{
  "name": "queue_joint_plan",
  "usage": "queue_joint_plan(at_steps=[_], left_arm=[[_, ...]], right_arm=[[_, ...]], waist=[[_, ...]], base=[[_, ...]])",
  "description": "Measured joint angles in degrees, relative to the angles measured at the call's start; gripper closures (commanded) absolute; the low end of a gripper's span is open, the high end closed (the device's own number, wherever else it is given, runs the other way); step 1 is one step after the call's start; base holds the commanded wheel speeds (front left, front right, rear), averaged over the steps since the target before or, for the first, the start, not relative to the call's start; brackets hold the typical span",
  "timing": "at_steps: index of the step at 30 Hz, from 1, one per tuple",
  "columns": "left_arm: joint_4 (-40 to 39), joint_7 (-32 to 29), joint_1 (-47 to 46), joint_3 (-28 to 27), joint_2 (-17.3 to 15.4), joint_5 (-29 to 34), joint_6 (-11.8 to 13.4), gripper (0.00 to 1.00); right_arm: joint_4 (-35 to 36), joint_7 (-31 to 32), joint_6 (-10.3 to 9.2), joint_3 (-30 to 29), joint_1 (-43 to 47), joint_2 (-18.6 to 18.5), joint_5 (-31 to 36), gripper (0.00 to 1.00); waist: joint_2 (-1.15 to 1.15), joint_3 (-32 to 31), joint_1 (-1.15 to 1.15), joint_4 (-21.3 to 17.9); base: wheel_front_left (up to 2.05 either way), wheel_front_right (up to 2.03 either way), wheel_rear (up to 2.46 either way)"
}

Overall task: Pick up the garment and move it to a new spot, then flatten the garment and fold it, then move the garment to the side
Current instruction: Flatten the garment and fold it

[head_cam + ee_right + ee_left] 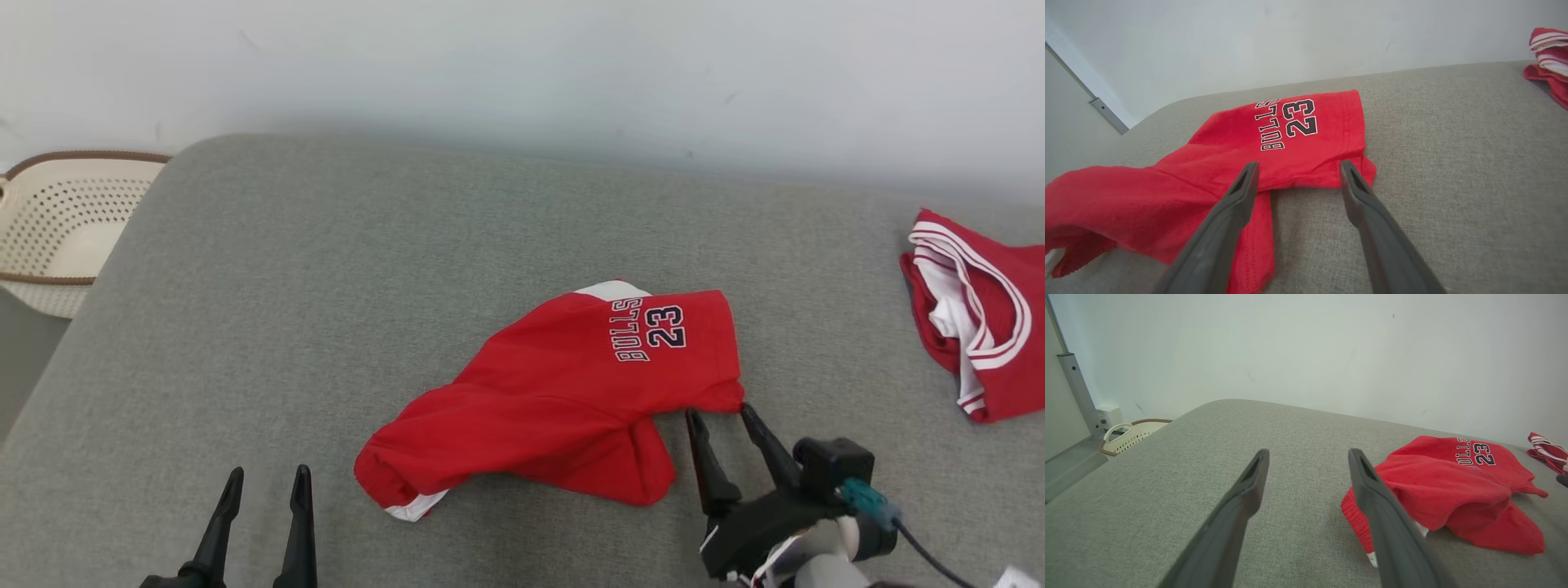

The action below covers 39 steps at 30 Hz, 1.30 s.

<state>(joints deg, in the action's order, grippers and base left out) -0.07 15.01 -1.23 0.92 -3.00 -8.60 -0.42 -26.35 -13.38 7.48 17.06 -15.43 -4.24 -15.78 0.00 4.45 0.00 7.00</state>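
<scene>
the garment (563, 392), a pair of red shorts with "bulls 23" printed in dark, white-edged letters, lies rumpled near the middle of the grey fabric-covered surface (326, 286). it stretches on a slant, the printed leg up toward the wall (522, 65) and the bunched waistband end down toward the robot's left, with a bit of white trim peeking out at each end.

the right hand (719, 410) sits just at the near edge of the printed leg, its two dark fingers spread apart and holding nothing. in the right wrist view the hand (1299, 163) has its tips over the hem of the garment (1290, 134), one on either side of the spot where the two legs split; i can't tell whether they touch the cloth.

the left hand (270, 471) hangs low at the robot's left, well apart from the shorts, fingers also parted and empty. in the left wrist view this hand (1309, 452) points across bare grey fabric, with the garment (1445, 477) off to one side.

a second red and white garment (980, 318) lies crumpled at the far right of the surface. a cream perforated basket (57, 220) with a brown rim stands off the left end, below the level of the surface.
</scene>
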Motion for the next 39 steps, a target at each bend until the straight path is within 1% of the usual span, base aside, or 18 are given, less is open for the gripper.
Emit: queue_joint_plan(at_steps=[8, 9, 15, 17, 23, 30, 34, 39], left_arm=[[-0.13, 0.00, -0.27, 1.13, 0.07, -0.96, 0.52, 0.00], [-0.08, 0.00, -0.38, 1.41, 0.05, -1.51, 0.54, 0.00], [0.41, 0.00, -1.24, 1.72, 0.08, -2.13, 0.59, 0.00], [0.60, 0.00, -1.36, 1.70, 0.08, -2.23, 0.58, 0.00], [1.02, 0.00, -1.37, 1.55, 0.07, -2.46, 0.77, 0.00], [1.31, 0.00, -1.38, 2.53, 0.08, -3.05, 1.11, 0.00], [1.36, 0.00, -1.40, 3.10, 0.08, -3.43, 1.31, 0.00], [1.66, 0.00, -2.01, 3.81, 0.08, -4.08, 1.44, 0.00]], right_arm=[[-10.66, 1.24, 0.00, -4.97, -8.01, -2.00, 3.46, 0.00], [-13.68, 1.66, 0.00, -5.78, -10.10, -2.21, 3.77, 0.00], [-23.35, 4.53, 0.00, -5.57, -15.13, -2.49, 3.09, 0.00], [-25.03, 4.07, 0.00, -4.81, -16.89, -2.53, 2.72, 1.00], [-26.95, 1.49, 0.00, -2.86, -20.13, -2.77, 1.98, 1.00], [-25.57, -0.25, 0.00, 0.48, -26.91, -3.16, -1.38, 1.00], [-24.38, -0.11, 0.00, 3.30, -32.39, -4.08, -2.74, 1.00], [-24.92, 2.05, 0.00, 7.01, -38.47, -4.67, -4.07, 1.00]], waist=[[0.00, 0.89, 0.00, 2.33], [0.00, 1.34, 0.00, 2.94], [0.00, 2.57, 0.00, 4.83], [0.00, 2.88, 0.00, 5.33], [0.00, 2.87, 0.01, 5.39], [0.00, 2.29, 0.00, 4.45], [0.00, 2.79, 0.00, 4.39], [0.00, 3.81, 0.00, 4.99]], base=[[0.00, 0.00, 0.00], [0.00, 0.00, 0.00], [0.00, 0.00, 0.00], [0.00, 0.00, 0.00], [0.00, 0.00, 0.00], [0.00, 0.00, 0.00], [0.00, 0.00, 0.00], [0.00, 0.00, 0.00]])
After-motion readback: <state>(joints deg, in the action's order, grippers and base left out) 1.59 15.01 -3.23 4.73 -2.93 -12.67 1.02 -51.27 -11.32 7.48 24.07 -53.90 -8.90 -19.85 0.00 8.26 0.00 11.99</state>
